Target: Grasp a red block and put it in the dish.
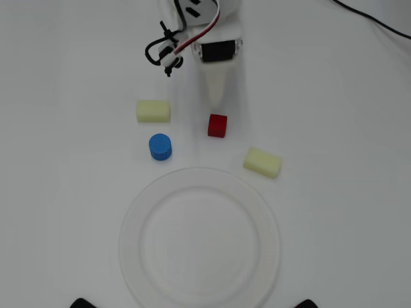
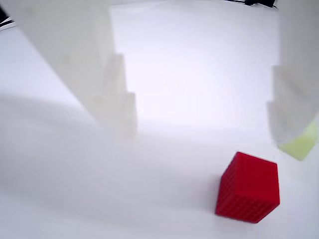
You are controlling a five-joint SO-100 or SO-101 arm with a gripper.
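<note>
The red block [image 1: 218,125] is a small cube on the white table, just above the rim of the dish [image 1: 200,239], a large round white plate in the lower half of the overhead view. My white gripper [image 1: 216,96] points down from the top, its tip a short way above the block and not touching it. In the wrist view the gripper [image 2: 204,129] is open, with one finger [image 2: 99,74] at the left and the other [image 2: 294,99] at the right edge. The red block [image 2: 247,194] lies low and right, in front of the fingertips, not between them.
A pale yellow block [image 1: 153,111] lies left of the red block and another [image 1: 262,162] lies to its lower right, also showing behind the right finger [image 2: 301,144]. A blue cylinder [image 1: 160,147] stands at the lower left. A black cable [image 1: 372,19] crosses the top right corner.
</note>
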